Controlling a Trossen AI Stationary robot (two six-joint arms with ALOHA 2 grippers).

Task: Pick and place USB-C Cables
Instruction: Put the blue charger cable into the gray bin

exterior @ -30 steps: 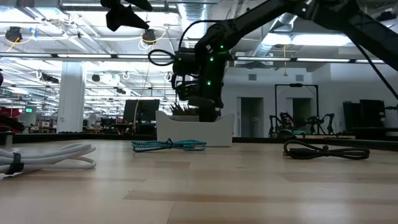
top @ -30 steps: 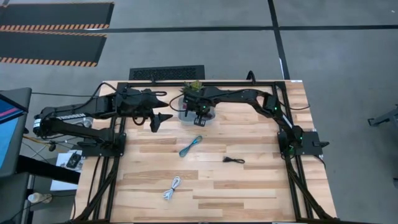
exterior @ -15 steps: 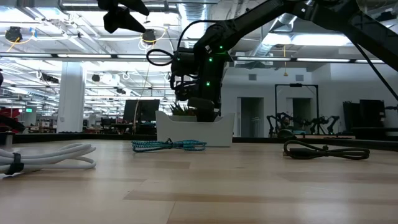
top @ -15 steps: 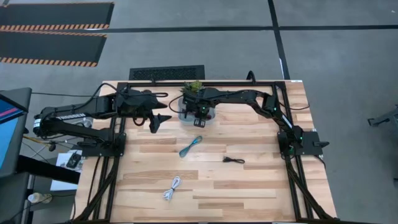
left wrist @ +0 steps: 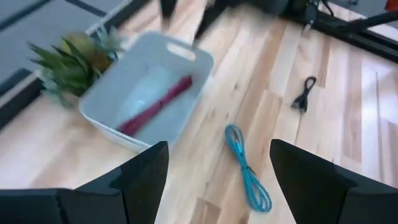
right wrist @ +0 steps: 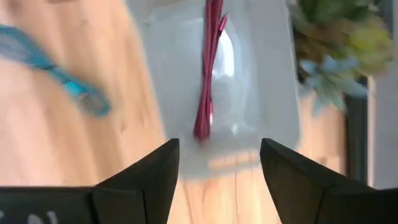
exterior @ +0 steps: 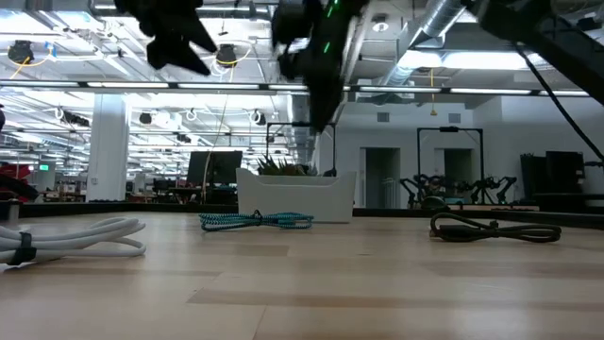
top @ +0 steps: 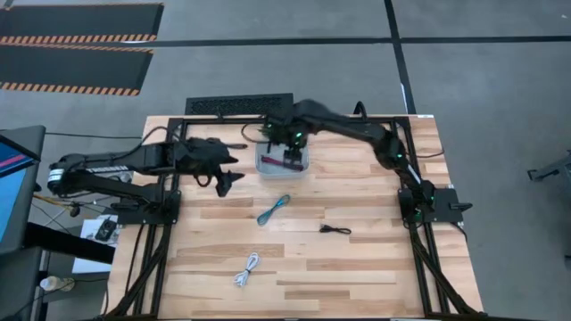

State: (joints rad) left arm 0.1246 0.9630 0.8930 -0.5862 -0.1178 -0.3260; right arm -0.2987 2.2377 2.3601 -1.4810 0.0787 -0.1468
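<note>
Wooden slat table [top: 357, 267]: maroon coiled cable [right wrist: 209, 74] lay in clear plastic bin [right wrist: 267, 112]; both grippers, right gripper [top: 287, 141] and left gripper [top: 225, 181], spread empty. Teal braided cable [top: 273, 209] sits near the bin, so a sloppy grab could nudge it.

One cable [top: 287, 158] seemingly inside the bin [top: 265, 166]

I see a grey concrete floor [top: 268, 62] around the wooden table [top: 375, 267], with two dark mats [top: 76, 67] edged in orange-striped tape and a black floor grille [top: 238, 104]. Across the table, the hall [exterior: 113, 142] runs deep: white columns [exterior: 107, 146], ceiling lights [exterior: 57, 85], a doorway [exterior: 376, 178].
</note>
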